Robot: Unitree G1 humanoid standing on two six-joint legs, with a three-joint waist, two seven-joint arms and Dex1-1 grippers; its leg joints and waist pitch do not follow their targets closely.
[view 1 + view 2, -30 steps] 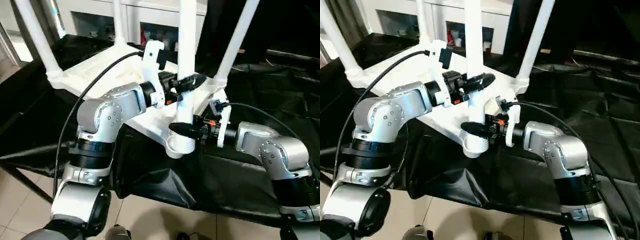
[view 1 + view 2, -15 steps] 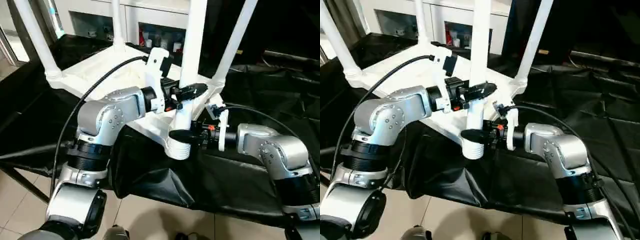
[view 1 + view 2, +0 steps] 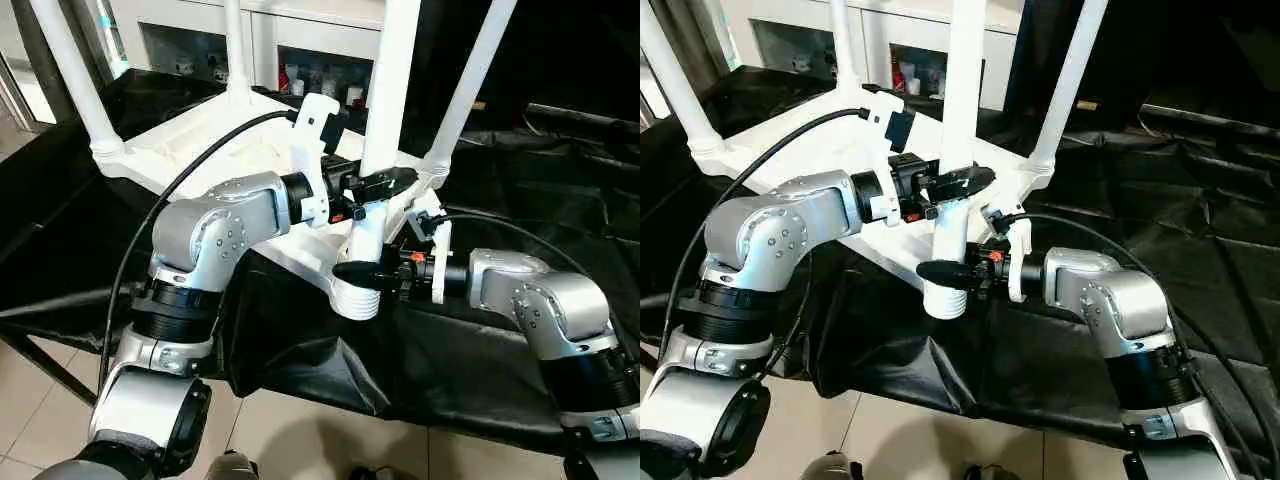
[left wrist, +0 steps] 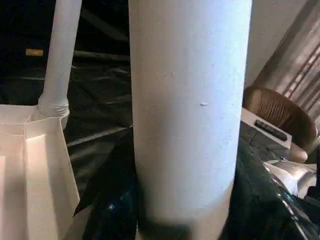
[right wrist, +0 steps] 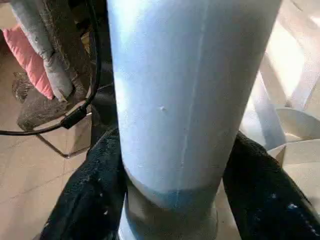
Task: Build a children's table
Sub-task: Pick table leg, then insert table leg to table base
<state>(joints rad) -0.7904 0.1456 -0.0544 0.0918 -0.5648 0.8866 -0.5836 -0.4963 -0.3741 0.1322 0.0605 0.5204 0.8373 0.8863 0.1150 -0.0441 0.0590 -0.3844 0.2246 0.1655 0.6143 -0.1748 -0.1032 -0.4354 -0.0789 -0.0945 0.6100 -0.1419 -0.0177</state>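
Three legs are already up in the inverted tabletop [image 3: 200, 150]: far-left leg [image 3: 75, 80], back leg [image 3: 233, 45], right-hand leg [image 3: 470, 85]. The tabletop lies ribbed side up on the black sheet [image 3: 520, 180], with its near corner hanging past the table edge toward you.

The fourth leg [image 3: 390, 90] is at that near corner, held by both arms. The left gripper [image 3: 375, 183] is clamped across the shaft higher up. The right gripper [image 3: 365, 270] is clamped on it low down, just above the ribbed end [image 3: 356, 300]. Both wrist views have the tube sitting tight between the fingers.

What changed over the last second:
- The fourth leg was close to upright. Now its top leans toward your right arm's side, while the foot has barely moved.
- The other three legs sit in nearly the same places in the head views, so this is a real tilt and not a camera shift.
- Neither grip has let go or slid that I can see.

What it means: my read is you're working the last leg into its corner socket, rocking or twisting it rather than pushing straight in. I can't tell whether the ribbed end is the leg's own tip or the socket collar, so I can't confirm it's seated. With that lean I'd treat it as not seated.

Suggest you square the shaft to match the three standing legs before applying more force. Pushing while it's off-axis risks jamming it, or dragging the overhanging corner further off the sheet.
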